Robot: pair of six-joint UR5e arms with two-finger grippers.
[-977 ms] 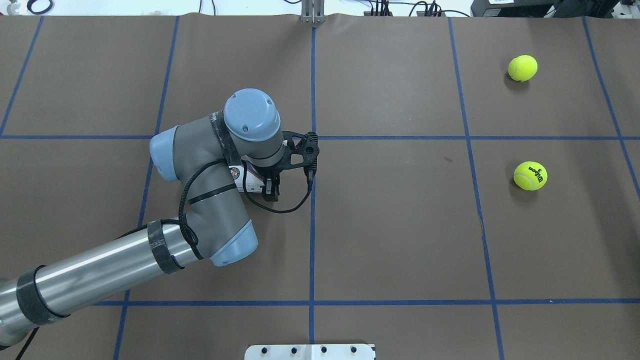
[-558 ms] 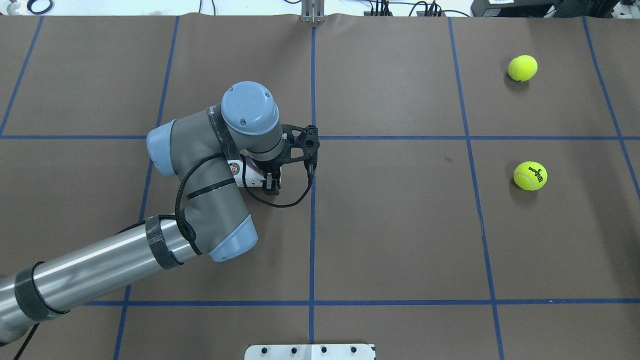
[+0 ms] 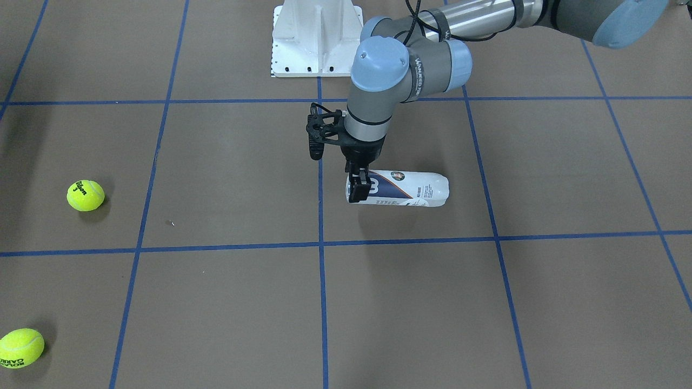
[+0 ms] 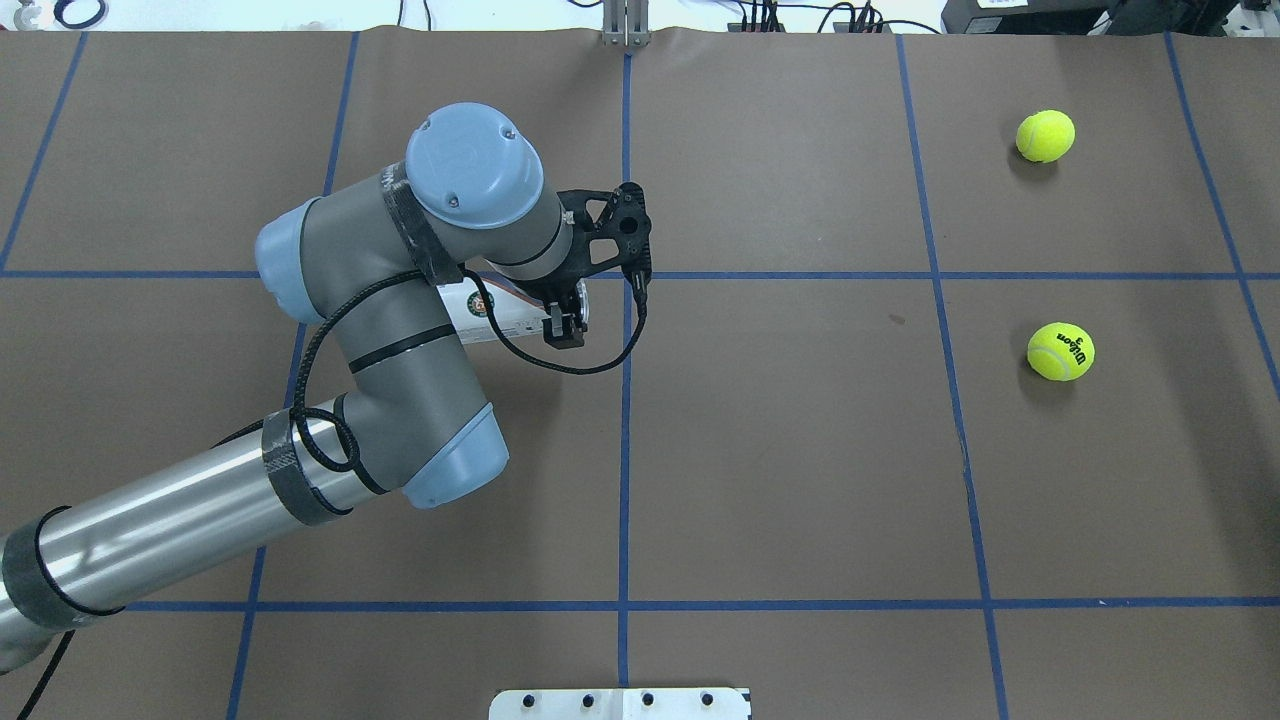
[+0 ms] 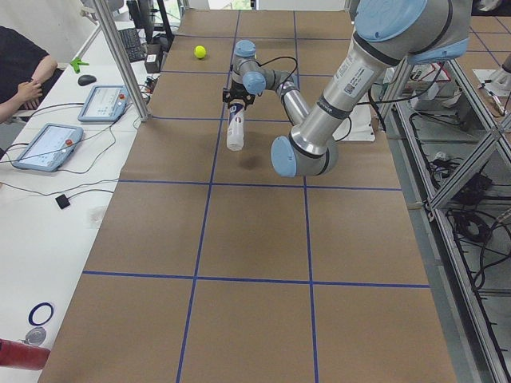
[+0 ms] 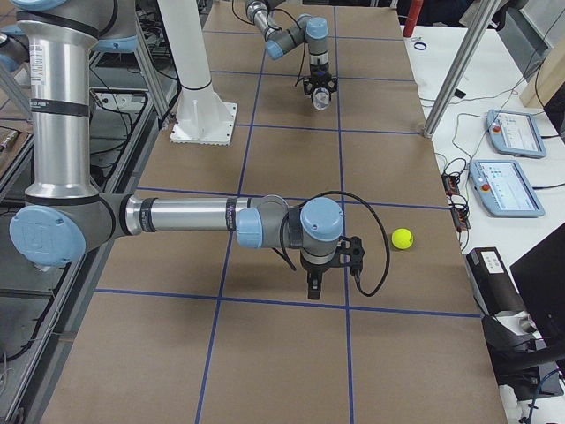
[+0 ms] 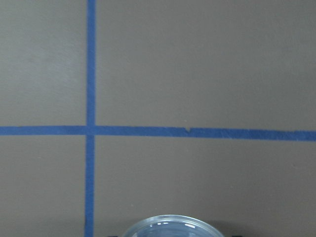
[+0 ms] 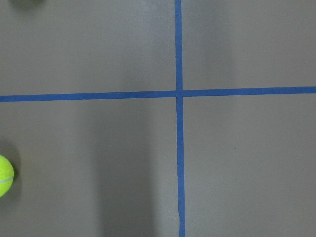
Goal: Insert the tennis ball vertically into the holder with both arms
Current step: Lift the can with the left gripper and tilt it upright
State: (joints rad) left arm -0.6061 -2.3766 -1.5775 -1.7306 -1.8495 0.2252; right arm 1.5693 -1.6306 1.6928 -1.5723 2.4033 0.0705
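Your left claw (image 3: 357, 188) clamps the can (image 3: 411, 190) by one end; it could swivel or slip as you upend it. The state of your right claw (image 6: 314, 288) can't be told.

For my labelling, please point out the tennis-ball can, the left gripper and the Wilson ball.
tennis-ball can (image 3: 408, 189): front-facing view, middle of its label.
left gripper (image 3: 357, 189): front-facing view, between its fingertips.
Wilson ball (image 4: 1061, 351): overhead view, its centre.

Glossy clear-plastic holder (image 3: 411, 189), fuzzy felt balls (image 4: 1061, 351), matt brown paper table cover (image 4: 800, 450).
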